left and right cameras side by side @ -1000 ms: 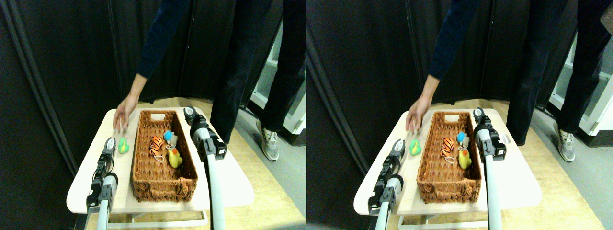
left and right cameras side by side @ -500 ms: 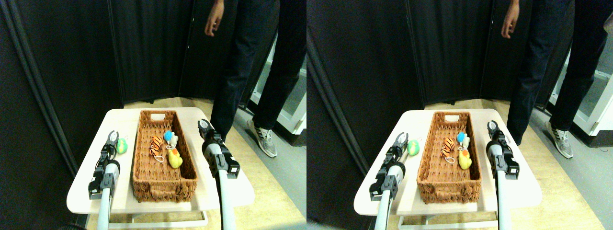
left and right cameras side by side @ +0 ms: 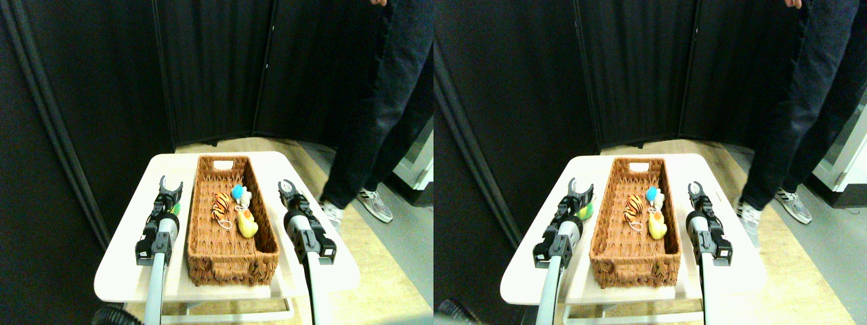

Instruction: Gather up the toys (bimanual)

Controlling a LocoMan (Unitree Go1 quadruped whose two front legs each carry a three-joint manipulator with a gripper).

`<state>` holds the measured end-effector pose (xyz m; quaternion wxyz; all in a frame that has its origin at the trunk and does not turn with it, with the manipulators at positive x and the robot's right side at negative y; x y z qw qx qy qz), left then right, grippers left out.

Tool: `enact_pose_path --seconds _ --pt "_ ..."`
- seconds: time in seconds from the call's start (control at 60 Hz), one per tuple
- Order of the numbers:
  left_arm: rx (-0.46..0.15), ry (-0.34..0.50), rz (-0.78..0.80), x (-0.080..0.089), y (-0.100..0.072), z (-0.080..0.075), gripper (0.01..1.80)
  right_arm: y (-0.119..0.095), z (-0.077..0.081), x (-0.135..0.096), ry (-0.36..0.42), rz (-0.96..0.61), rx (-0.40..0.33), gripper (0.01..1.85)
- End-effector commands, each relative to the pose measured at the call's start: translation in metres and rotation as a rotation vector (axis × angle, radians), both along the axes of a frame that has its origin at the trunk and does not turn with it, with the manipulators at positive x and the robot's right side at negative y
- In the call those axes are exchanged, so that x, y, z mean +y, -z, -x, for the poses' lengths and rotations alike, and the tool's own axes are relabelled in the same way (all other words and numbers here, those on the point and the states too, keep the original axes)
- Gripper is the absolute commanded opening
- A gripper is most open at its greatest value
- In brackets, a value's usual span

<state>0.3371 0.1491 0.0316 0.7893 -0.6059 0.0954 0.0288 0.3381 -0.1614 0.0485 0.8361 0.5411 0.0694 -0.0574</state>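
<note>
Black folding panels [left and right cameras side by side: 217, 68] close off the back — their seams run vertically. Below them lies pale wood-look floor [left and right cameras side by side: 379, 271]. A cream table [left and right cameras side by side: 122, 271] with rounded corners stands in front, and white furniture [left and right cameras side by side: 416, 166] shows at the right edge — brightly lit.

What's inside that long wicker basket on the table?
Three soft toys lie in the basket: a striped tiger, a blue and white toy and a yellow duck. The near wall hides the floor just behind it, so anything small there cannot be seen.
</note>
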Motion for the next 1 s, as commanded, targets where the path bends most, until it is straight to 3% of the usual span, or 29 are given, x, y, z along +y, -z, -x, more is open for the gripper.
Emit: enact_pose_path --seconds 0.017,0.133,0.6,1.0 --pt "-0.011 0.006 0.003 -0.002 -0.004 -0.001 0.65 -0.004 -0.003 0.004 -0.003 -0.011 -0.034 0.01" --pt "0.002 0.021 0.002 -0.001 0.001 0.002 0.76 -0.003 -0.002 0.004 -0.004 -0.005 -0.029 0.01" --pt "0.052 -0.032 0.035 0.018 0.034 0.000 0.71 0.001 0.000 0.010 0.000 -0.024 0.001 0.01" --pt "0.055 -0.049 0.061 0.017 0.054 -0.007 0.69 0.001 0.001 0.015 -0.005 -0.012 0.024 0.01"
